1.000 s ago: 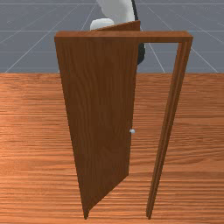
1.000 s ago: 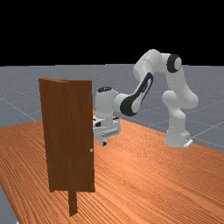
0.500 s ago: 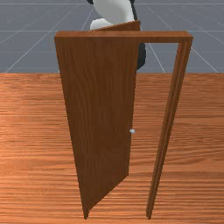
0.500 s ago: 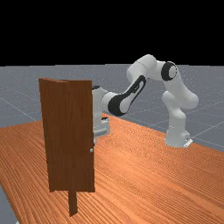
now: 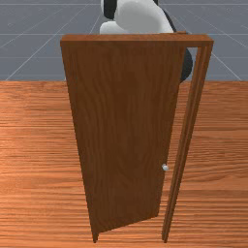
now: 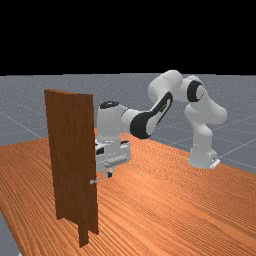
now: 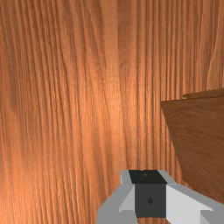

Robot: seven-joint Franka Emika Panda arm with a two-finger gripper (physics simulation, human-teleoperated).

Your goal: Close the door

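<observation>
Brown, wooden and partly open, seeing the door [image 5: 126, 126] right there just beside the pincer [image 6: 109, 174], with the pale knob [image 5: 165, 167] near it too, but can't tell the pincer's spread or any hold!

The table [image 5: 38, 145] is orange-brown wood with streaky grain. On it stand the wooden door frame [image 5: 121, 41], near in the front view, and the arm's base [image 6: 201, 157], at the far view's right.
</observation>
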